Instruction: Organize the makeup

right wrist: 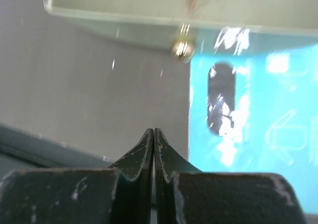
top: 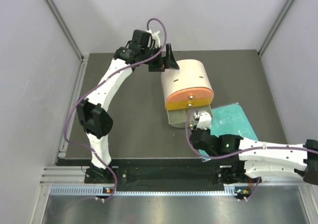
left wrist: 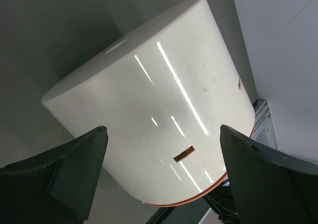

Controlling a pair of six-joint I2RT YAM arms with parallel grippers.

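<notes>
While the left end effector [top: 163, 62] gapes behind the cylindrical box [top: 186, 80] and the right end effector [right wrist: 154, 132], clenched empty, hovers at its knob [right wrist: 182, 47], a shove could skid it.

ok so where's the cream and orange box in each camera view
top external: cream-and-orange box at centre frame, its drawer open toward the arms.
left wrist: fills the middle, framed by the open left claw.
right wrist: only the drawer edge with a brass knob, along the top.
shared landmark: teal board beside the drawer in top external and right wrist; not clear in left wrist.
</notes>
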